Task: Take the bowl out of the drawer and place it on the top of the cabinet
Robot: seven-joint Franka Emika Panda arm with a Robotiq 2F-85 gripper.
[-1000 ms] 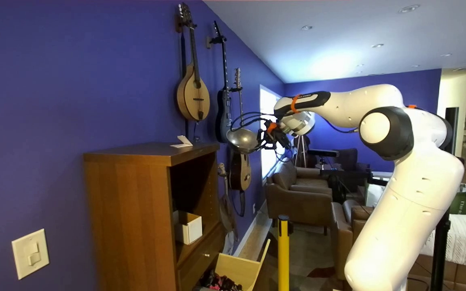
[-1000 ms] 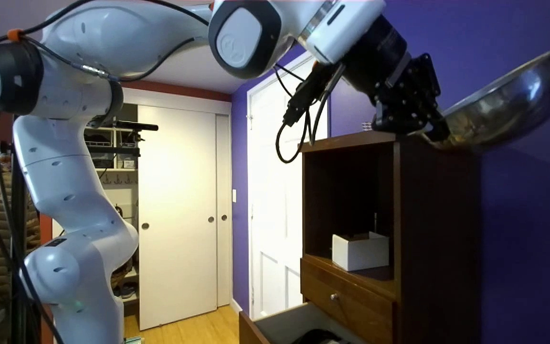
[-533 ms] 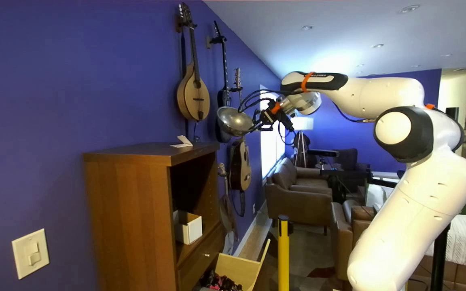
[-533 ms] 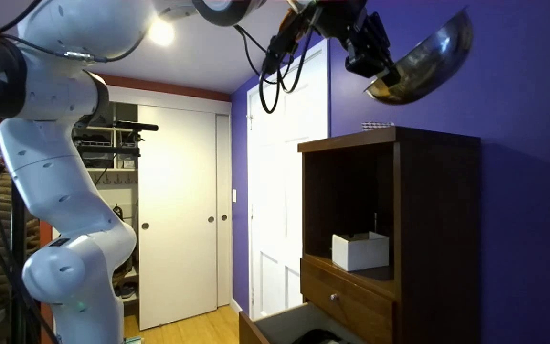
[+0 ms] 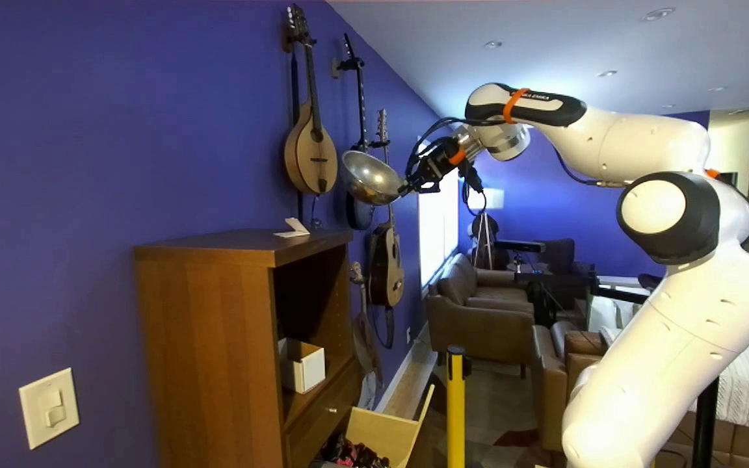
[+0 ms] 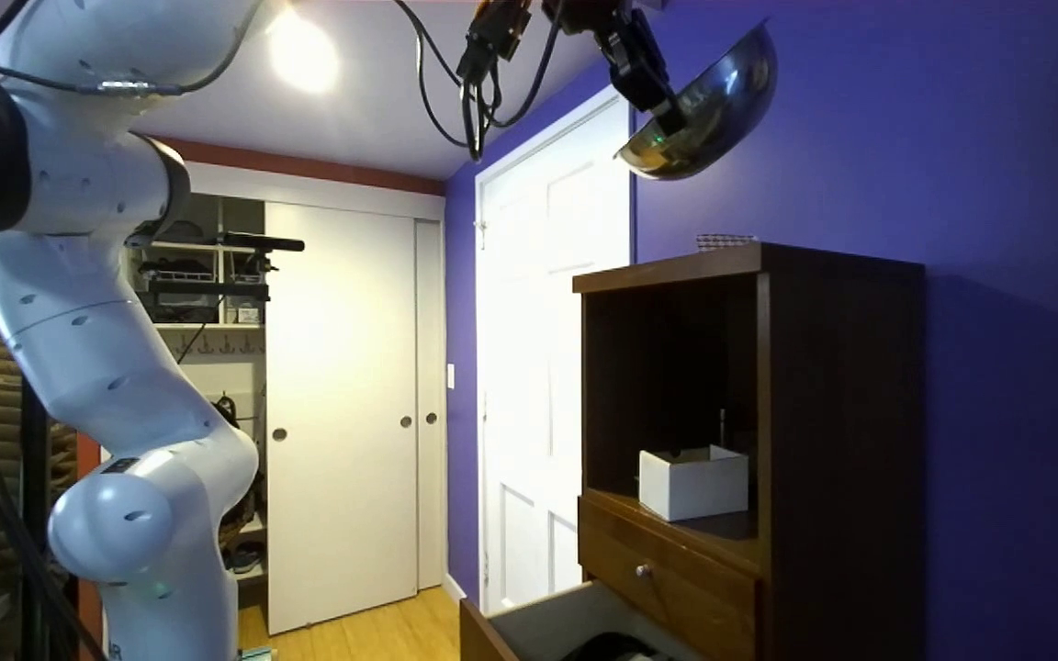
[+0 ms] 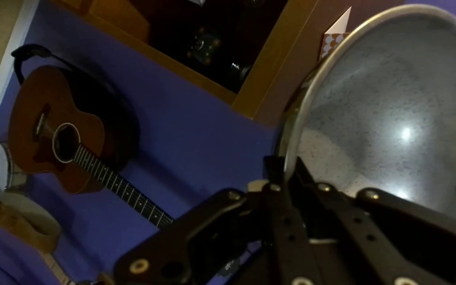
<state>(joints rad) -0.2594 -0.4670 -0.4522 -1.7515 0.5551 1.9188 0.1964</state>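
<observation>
The shiny silver bowl (image 5: 371, 179) is in the air, tilted, higher than the cabinet's flat top (image 5: 231, 240). It also shows in an exterior view (image 6: 717, 110) and in the wrist view (image 7: 390, 103). My gripper (image 5: 405, 188) is shut on the bowl's rim, one finger inside and one outside, as the wrist view (image 7: 287, 170) shows. The brown cabinet (image 6: 841, 441) stands below the bowl against the purple wall. The pale wood drawer (image 5: 384, 429) is pulled open low on its front, with dark and reddish things in it.
A folded white card (image 5: 294, 228) stands on the cabinet top. A white box (image 6: 694, 487) sits in the open shelf. Several stringed instruments, including a mandolin (image 5: 311, 156), hang on the wall beside the cabinet. A yellow post (image 5: 456, 409) stands in front of the drawer.
The gripper has risen with the bowl in it, from about the cabinet top's height to well above it. It has moved left in both exterior views. The cabinet and drawer have not moved.
</observation>
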